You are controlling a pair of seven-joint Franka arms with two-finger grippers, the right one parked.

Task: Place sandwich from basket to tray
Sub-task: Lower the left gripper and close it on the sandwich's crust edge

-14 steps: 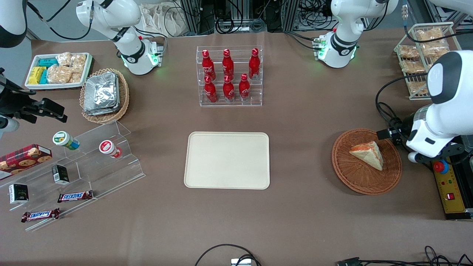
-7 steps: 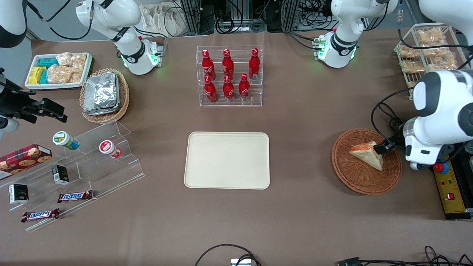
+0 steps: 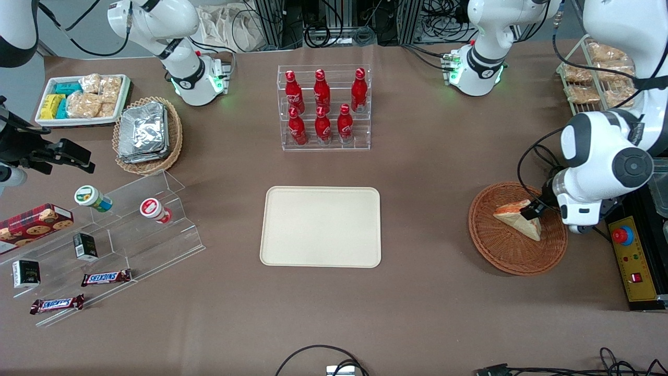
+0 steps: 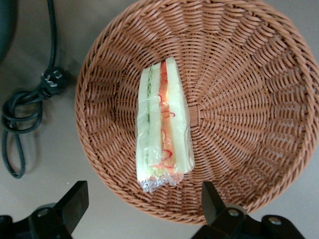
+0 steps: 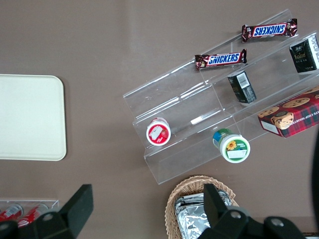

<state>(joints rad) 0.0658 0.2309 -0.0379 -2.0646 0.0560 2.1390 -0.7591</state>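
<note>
the gripper (image 4: 139,209) hovers over the sandwich (image 4: 163,124) in the basket (image 4: 259,69), jaws open; soft, light, slippery wrap, so pinch the flat bread faces gently.

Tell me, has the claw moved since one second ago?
Yes. The claw has come in over the basket from the working arm's end and now sits open at the sandwich.

We see a brown tabletop (image 3: 443,167). The wicker basket (image 3: 501,250) sits directly under the gripper (image 3: 531,211); the cream tray (image 3: 321,227) lies well apart toward the parked arm's end, with the bottle rack (image 3: 324,107) farther from the front camera.
</note>
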